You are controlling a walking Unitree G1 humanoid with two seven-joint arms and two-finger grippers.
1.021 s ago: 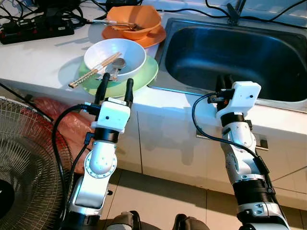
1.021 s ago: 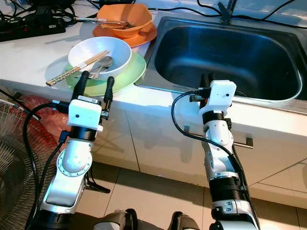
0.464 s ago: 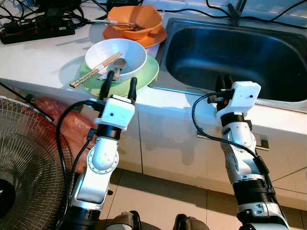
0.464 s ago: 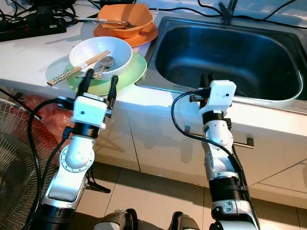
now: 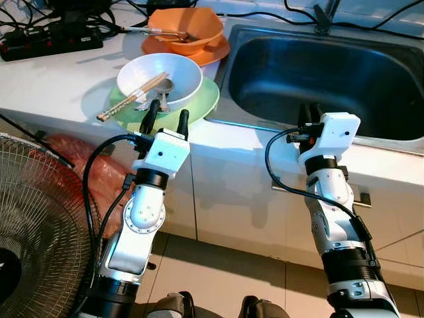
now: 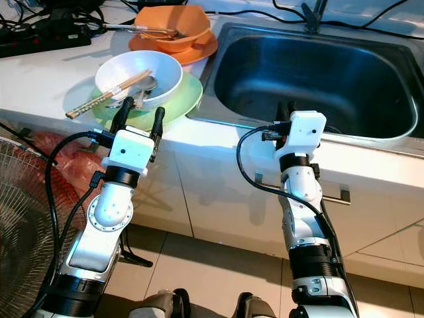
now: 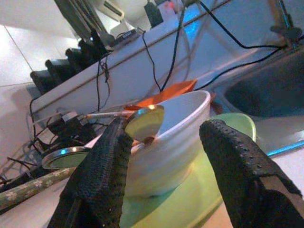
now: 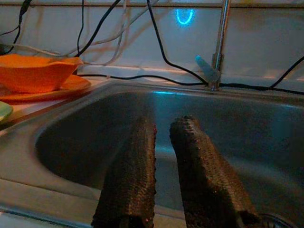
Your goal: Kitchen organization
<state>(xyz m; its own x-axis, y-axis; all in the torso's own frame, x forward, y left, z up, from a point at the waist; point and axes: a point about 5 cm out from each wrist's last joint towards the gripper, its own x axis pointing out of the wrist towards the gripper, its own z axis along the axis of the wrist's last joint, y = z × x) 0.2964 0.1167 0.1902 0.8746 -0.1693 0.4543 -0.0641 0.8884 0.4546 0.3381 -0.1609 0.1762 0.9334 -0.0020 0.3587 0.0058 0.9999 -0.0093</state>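
A white bowl sits on a green plate on the counter, holding chopsticks and a metal spoon. My left gripper is open at the plate's near edge, its fingers pointing at the bowl with the spoon between them in the left wrist view. Behind, an orange bowl rests on an orange plate with a utensil in it. My right gripper is shut on nothing, at the front rim of the steel sink, pointing into the basin.
A black power strip and cables lie at the counter's back left. The faucet stands behind the sink. A standing fan and a red bag are on the floor at the left, before the white cabinet doors.
My left gripper has moved forward and slightly right, closer to the green plate's edge. The right arm has not moved.
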